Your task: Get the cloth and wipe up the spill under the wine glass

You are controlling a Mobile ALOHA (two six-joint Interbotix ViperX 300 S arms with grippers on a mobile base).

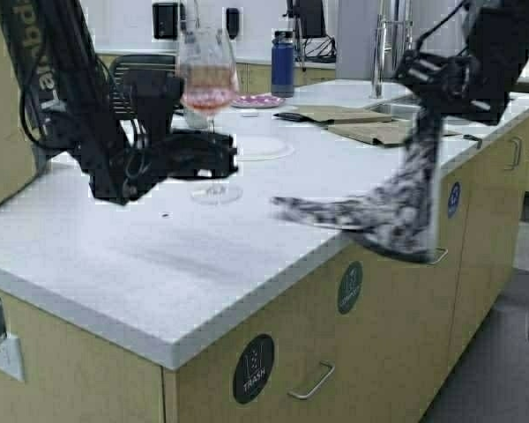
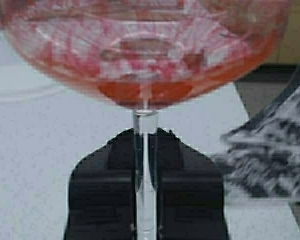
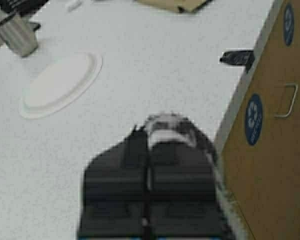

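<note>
Wine glass gripped by stem in left gripper, lifted clear of counter. Cloth pinched in right gripper, hung over counter edge, one corner resting on top. Wiping judged done; no spill visible on counter.
</note>
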